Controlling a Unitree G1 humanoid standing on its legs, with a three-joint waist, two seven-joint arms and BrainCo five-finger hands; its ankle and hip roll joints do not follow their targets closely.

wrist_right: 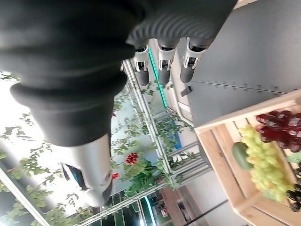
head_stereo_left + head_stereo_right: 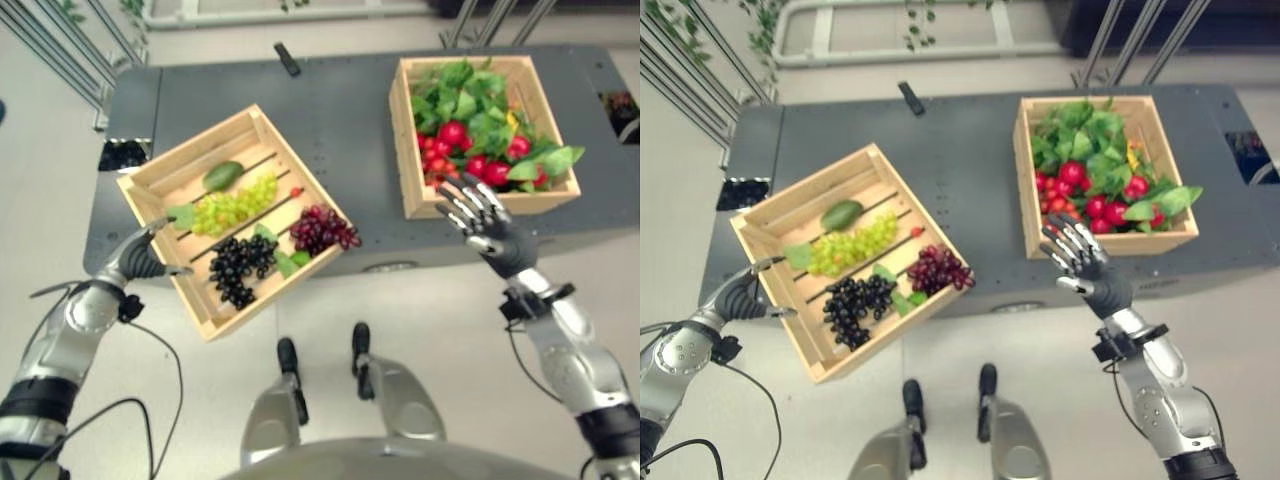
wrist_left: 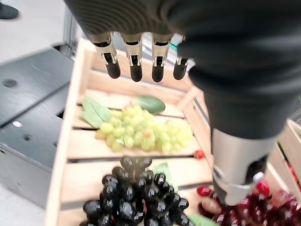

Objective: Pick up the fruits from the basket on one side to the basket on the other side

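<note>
Grey table (image 2: pixel 330 110) with two wooden crates on top. Left crate (image 2: pixel 160 175) turned at an angle, near corner overhanging the table's front edge; inside, lying on the slats: green grape bunch (image 2: pixel 235 205) in the middle, black grape bunch (image 2: pixel 240 268) toward the near side, dark red grape bunch (image 2: pixel 322 228) at the right corner, a green avocado-like fruit (image 2: pixel 222 175) just behind the green grapes, one small red berry (image 2: pixel 296 192) beside them, a few loose green leaves (image 2: pixel 183 214). Right crate (image 2: pixel 545 198) set square on the table's right half, packed with red fruits (image 2: pixel 452 133) under a heap of green foliage (image 2: pixel 470 100). Small dark object (image 2: pixel 287 58) lying near the table's far edge. Left hand (image 2: pixel 140 258) at the near-left wall of the left crate, fingers loosely extended, thumb apart, nothing grasped; contact with the crate wall not resolvable. From the left wrist camera, fingers (image 3: pixel 134 61) to the left of the green grapes, clear of them. Right hand (image 2: pixel 485 225) raised just in front of the right crate's near wall, fingers spread and relaxed, palm empty. All fruit in the crates, none in either hand.
</note>
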